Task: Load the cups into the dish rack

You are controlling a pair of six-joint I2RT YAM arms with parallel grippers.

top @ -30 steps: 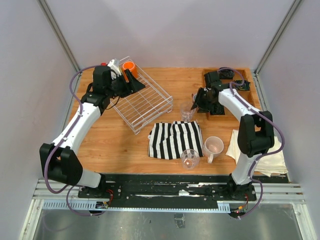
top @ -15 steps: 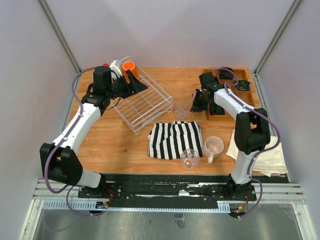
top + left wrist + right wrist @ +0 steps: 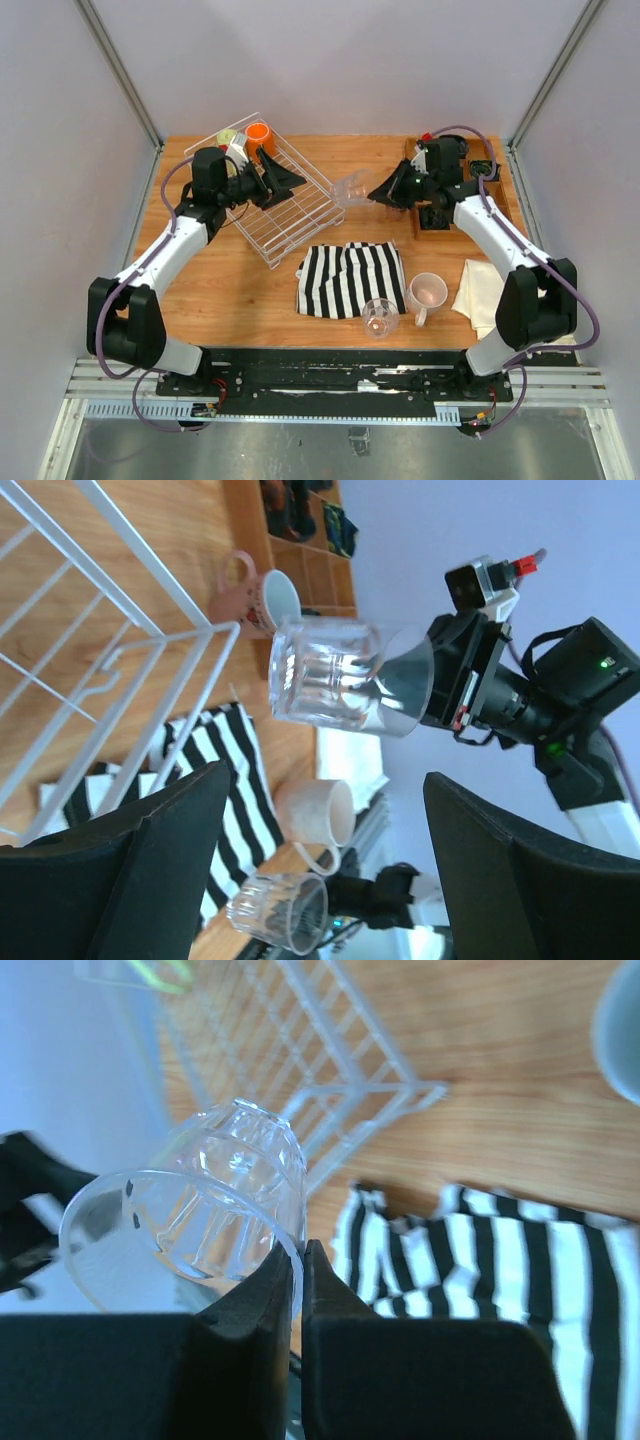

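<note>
My right gripper [image 3: 380, 191] is shut on the rim of a clear glass tumbler [image 3: 350, 189] and holds it tilted in the air just right of the white wire dish rack [image 3: 290, 215]. In the right wrist view the fingers [image 3: 270, 1290] pinch the tumbler's wall [image 3: 200, 1205]. My left gripper [image 3: 284, 177] is open and empty over the rack's right part. An orange mug [image 3: 259, 133] and a yellow-green mug [image 3: 228, 137] are at the rack's far corner. A pale pink mug [image 3: 428, 292] and a second tumbler [image 3: 380, 318] are near the front. A dusty-pink mug [image 3: 250, 592] lies by the wooden tray.
A black-and-white striped cloth [image 3: 350, 278] lies in front of the rack. A wooden compartment tray [image 3: 470, 170] with dark items stands at the back right. A cream cloth [image 3: 495, 290] lies at the right front edge.
My right gripper has lifted the tumbler off the table, tilted it and carried it left and back toward the rack. My left gripper has shifted a little to the right.
</note>
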